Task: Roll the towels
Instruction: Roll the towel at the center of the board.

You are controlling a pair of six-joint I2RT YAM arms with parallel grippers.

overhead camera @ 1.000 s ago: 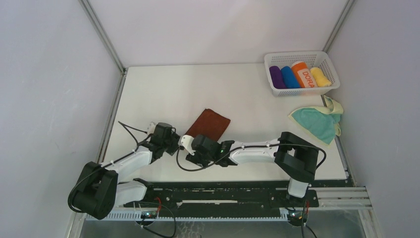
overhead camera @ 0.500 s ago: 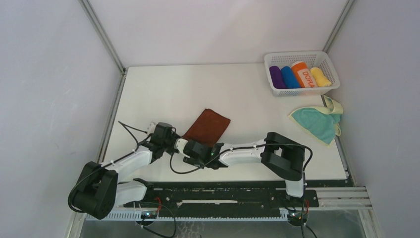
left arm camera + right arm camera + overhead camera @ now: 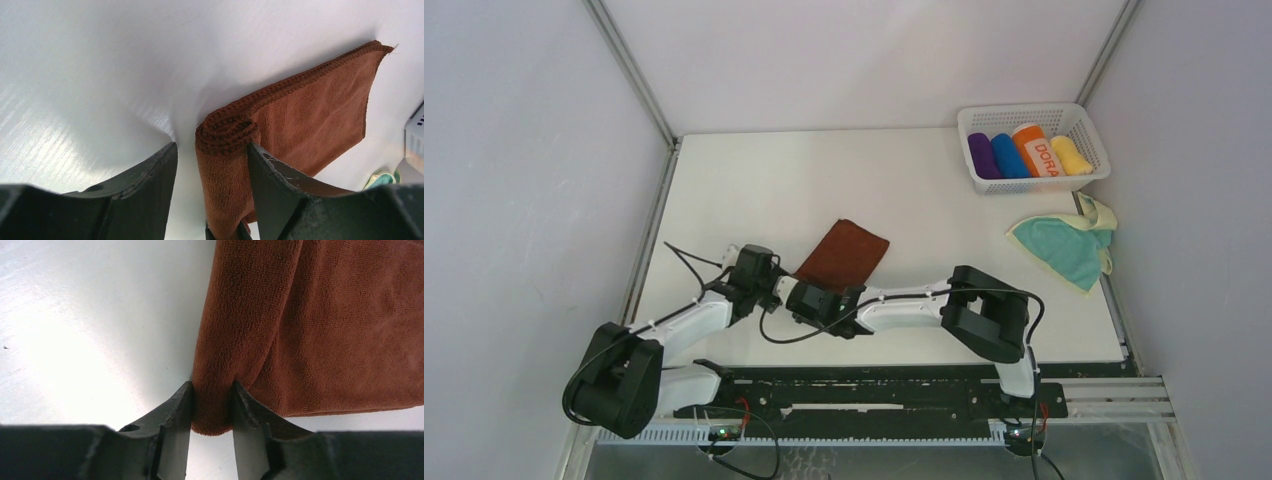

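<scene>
Rust-brown oblong terry towel (image 3: 842, 254): near end rolled about one turn, rest flat on white table (image 3: 824, 180). One roll end is pinched by right gripper (image 3: 212, 390). The other is straddled by left gripper (image 3: 210, 150), jaws apart. Teal-and-cream terry towel (image 3: 1064, 248), crumpled near white mesh basket (image 3: 1039, 183), is not yet rolled.

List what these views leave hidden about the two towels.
Top view: near end of the rust-brown towel, hidden under the left gripper and right gripper.
Right wrist view: its far end, cut off by the right edge.
Left wrist view: the teal towel, only a sliver behind a finger.
</scene>
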